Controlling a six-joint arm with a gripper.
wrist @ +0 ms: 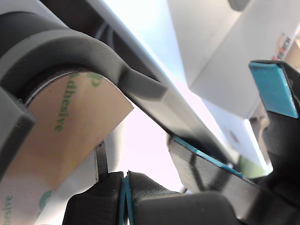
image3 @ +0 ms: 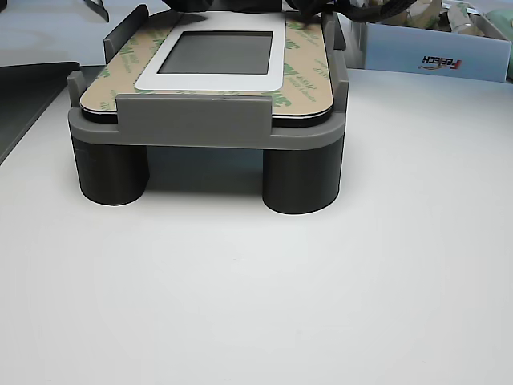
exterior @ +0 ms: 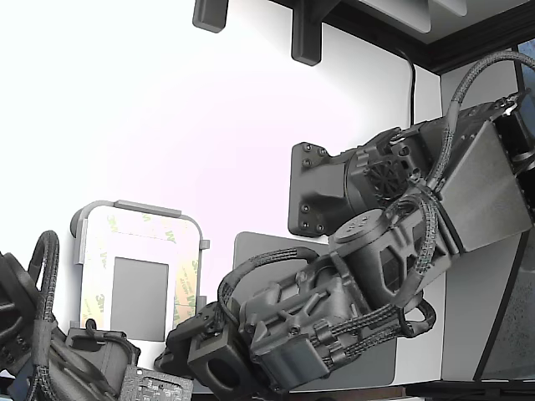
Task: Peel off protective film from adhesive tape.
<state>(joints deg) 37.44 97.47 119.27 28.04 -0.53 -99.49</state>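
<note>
The adhesive tape (image3: 306, 80) forms a pale-yellow border with green logos around a small grey rectangle (image3: 218, 52), held in a grey fixture (image3: 192, 120) on round legs. In the exterior view the fixture (exterior: 138, 267) lies at the lower left. The protective film (wrist: 70, 126) fills the near side of the wrist view as a tan sheet with green print, lying under the fixture's rim. My gripper (wrist: 239, 126) hangs just beside that corner, its blue-padded fingers (wrist: 274, 86) closed with nothing between them. In the exterior view the gripper (exterior: 177, 351) sits at the fixture's lower right corner, mostly hidden by the arm.
A second arm (exterior: 50, 351) with braided cables sits at the exterior view's lower left. A dark-grey mat (exterior: 267, 251) lies under my arm. A pale box of parts (image3: 437, 48) stands behind the fixture. A dark part with a blue seam (wrist: 126, 197) is close to the wrist camera.
</note>
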